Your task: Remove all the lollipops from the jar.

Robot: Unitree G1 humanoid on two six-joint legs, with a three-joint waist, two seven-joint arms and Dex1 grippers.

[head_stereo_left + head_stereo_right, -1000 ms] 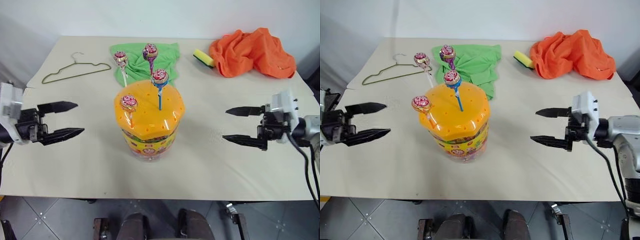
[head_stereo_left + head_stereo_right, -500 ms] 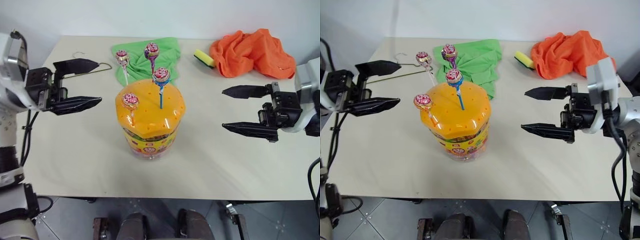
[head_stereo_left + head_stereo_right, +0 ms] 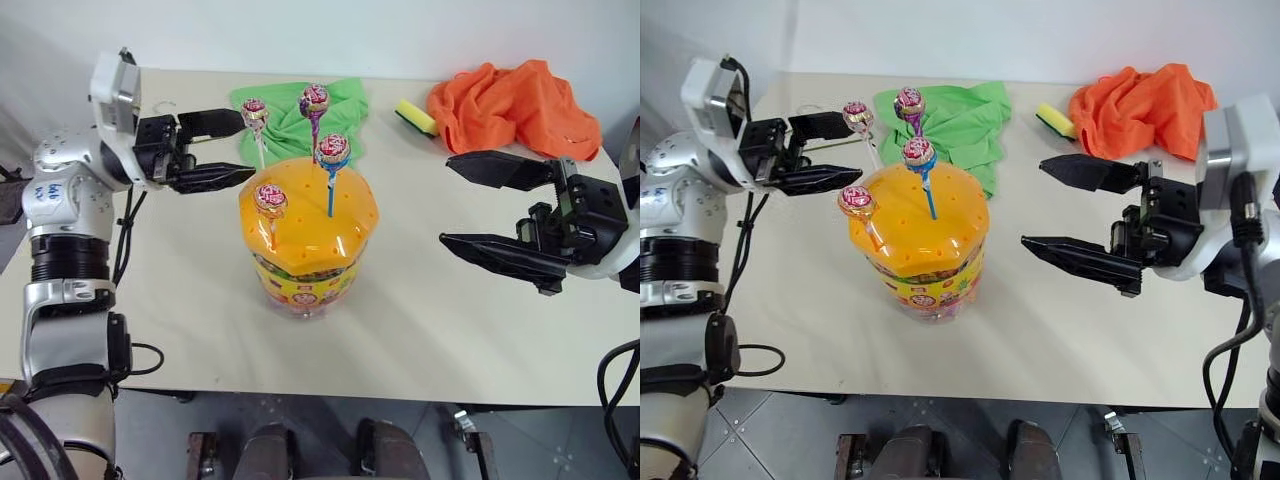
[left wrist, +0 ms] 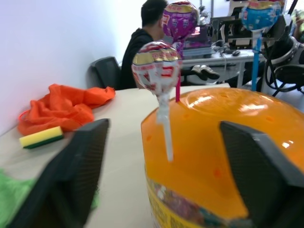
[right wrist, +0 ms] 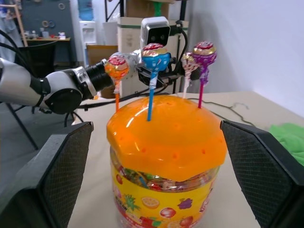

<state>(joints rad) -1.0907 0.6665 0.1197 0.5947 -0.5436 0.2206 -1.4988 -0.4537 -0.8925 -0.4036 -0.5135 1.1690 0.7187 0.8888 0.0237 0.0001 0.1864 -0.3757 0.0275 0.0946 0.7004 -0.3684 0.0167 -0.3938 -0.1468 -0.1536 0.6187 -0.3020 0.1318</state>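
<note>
Your left end effector hangs open beside the jar, its fingers flanking the white-stick lollipop without touching it. Your right end effector stands wide open on the jar's other side, well apart from it. Between the two, all four lollipops stand upright in the orange lid, the jar resting on the counter.

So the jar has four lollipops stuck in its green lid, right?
Almost. The jar does have four lollipops stuck in its lid, but the lid is orange, not green. The left eye view shows it plainly. The green thing is the cloth lying on the table behind the jar.
</note>
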